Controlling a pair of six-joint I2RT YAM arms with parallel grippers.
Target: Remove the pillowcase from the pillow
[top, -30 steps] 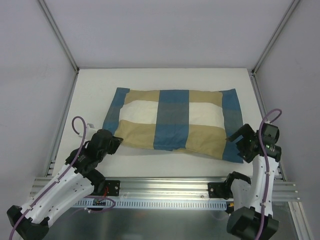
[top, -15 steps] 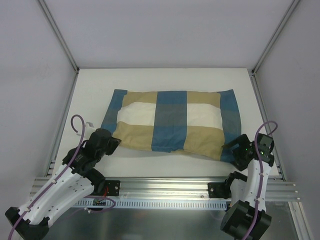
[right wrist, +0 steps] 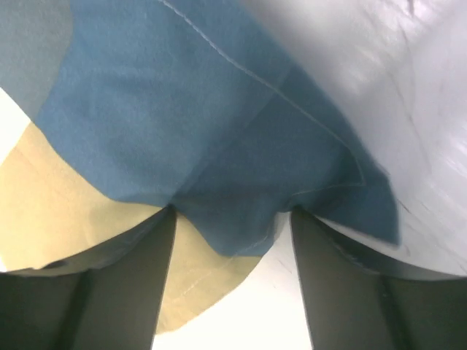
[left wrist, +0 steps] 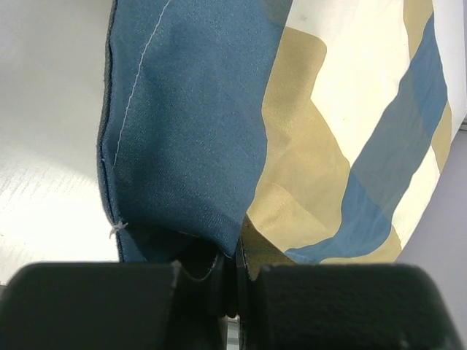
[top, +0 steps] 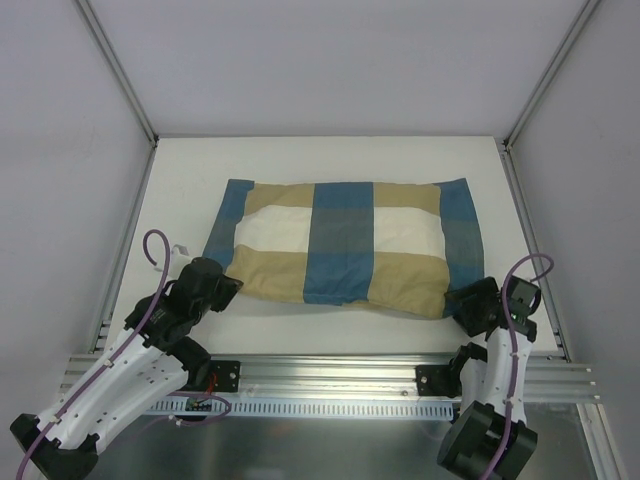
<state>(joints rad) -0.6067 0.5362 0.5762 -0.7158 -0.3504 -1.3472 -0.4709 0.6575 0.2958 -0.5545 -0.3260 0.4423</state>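
The checked blue, tan and cream pillowcase (top: 345, 245) lies across the middle of the white table, stuffed full; the cream pillow inside it is hidden. My left gripper (top: 228, 287) is shut on the pillowcase's near left corner, where blue and tan cloth (left wrist: 241, 240) is pinched between the closed jaws. My right gripper (top: 468, 305) is open at the near right corner. In the right wrist view the blue corner cloth (right wrist: 233, 211) hangs between my spread fingers (right wrist: 157, 277), low over the table.
Grey walls and metal posts (top: 115, 70) enclose the white table (top: 330, 165) on three sides. An aluminium rail (top: 330, 375) runs along the near edge between the arm bases.
My right gripper has dropped almost straight down onto the pillowcase's near right corner. The left gripper holds its corner in about the same place; the cloth has shifted slightly.
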